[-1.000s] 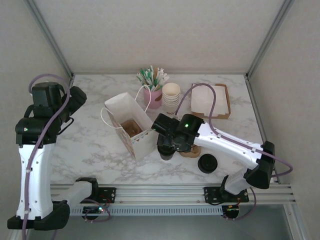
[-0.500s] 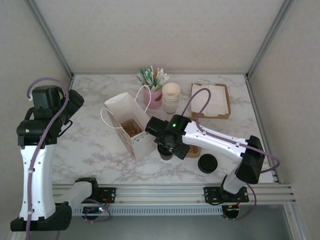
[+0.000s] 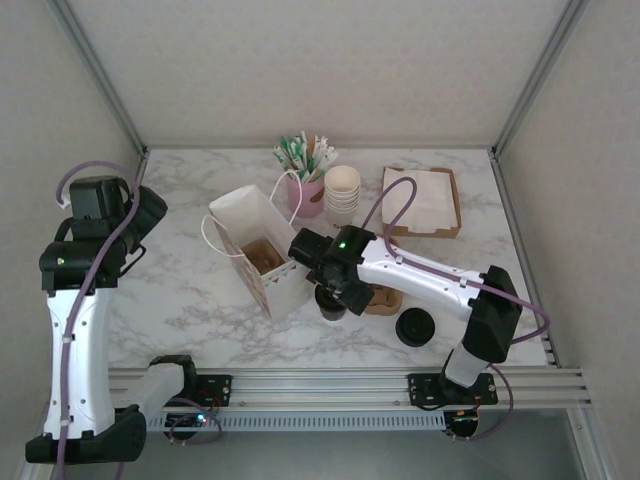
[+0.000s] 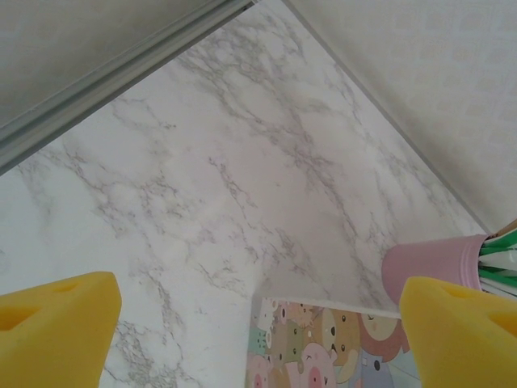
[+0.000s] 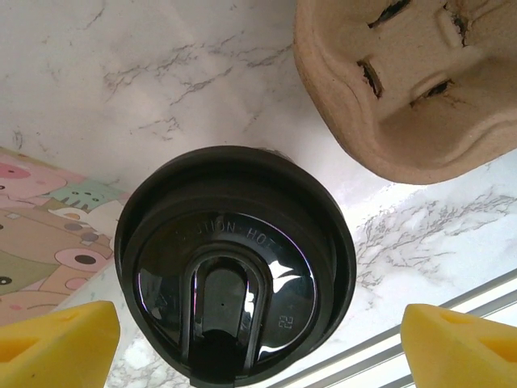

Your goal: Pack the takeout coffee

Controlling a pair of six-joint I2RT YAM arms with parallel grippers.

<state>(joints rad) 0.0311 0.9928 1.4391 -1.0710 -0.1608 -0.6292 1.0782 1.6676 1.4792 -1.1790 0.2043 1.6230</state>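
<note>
So, cup [image 5: 234,267]: sitting mid-frame in the top view, just beside bag [image 3: 262,262].
Right gripper [image 5: 258,339]: hanging over it, jaws wide.
Left gripper [image 4: 258,323]: hovering at far left, jaws wide.
Risk: a crooked squeeze tipping the cup, maybe spilling.

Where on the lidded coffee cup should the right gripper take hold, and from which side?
Probably from straight above: the takeout coffee stands upright, and the open right gripper straddles its round lid. Close on the cup wall just below the lid rim, which should stop slipping; the paper bag and cup carrier crowd its sides.
</note>
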